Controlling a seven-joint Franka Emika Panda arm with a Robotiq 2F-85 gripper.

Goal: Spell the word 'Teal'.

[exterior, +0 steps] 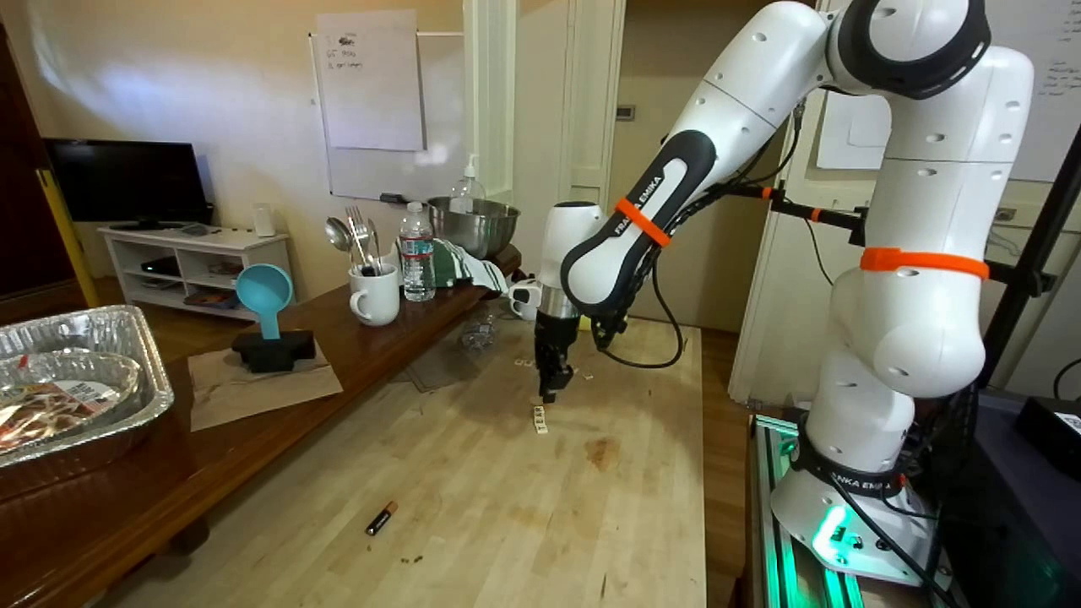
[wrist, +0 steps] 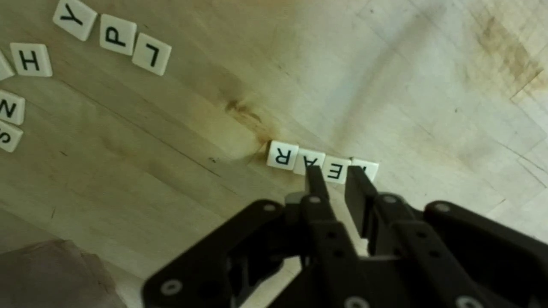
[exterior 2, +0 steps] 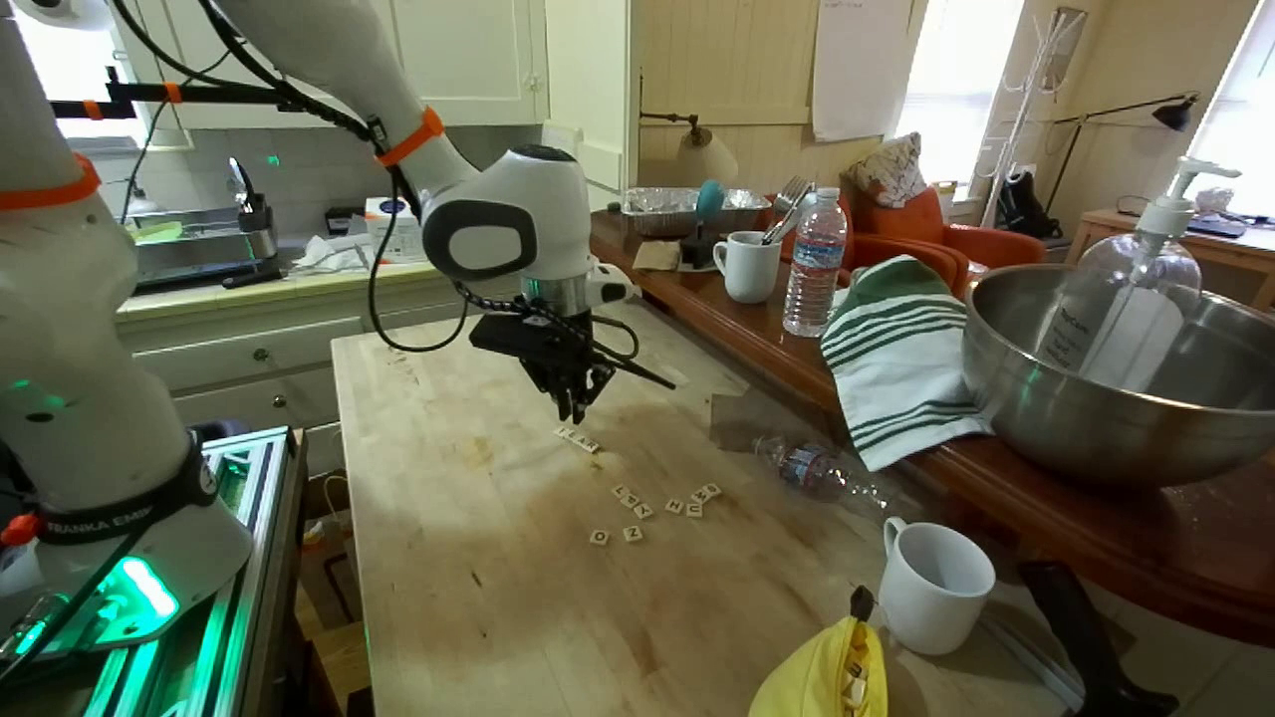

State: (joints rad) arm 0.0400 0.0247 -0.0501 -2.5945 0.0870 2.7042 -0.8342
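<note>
A short row of cream letter tiles lies on the wooden table, reading TEAR in an exterior view [exterior: 540,420]. In the wrist view it shows upside down: R tile [wrist: 282,155], A tile [wrist: 309,159], E tile [wrist: 336,170] and T tile [wrist: 369,168]. My fingers partly cover the A and T letters. The L tile [wrist: 152,54] lies apart from the row, beside the P tile [wrist: 117,34] and Y tile [wrist: 75,19]. My gripper [wrist: 334,169] is partly open with nothing between its fingers. It hovers just above the row in both exterior views [exterior: 551,397] [exterior 2: 571,414].
Other loose tiles include H [wrist: 31,60], O [exterior 2: 599,538] and Z [exterior 2: 633,534]. A plastic bottle [exterior 2: 812,468], white mug [exterior 2: 936,588], yellow pouch [exterior 2: 822,677] and battery [exterior: 382,518] lie on the table. A raised wooden ledge [exterior: 355,363] runs along one side, holding several items.
</note>
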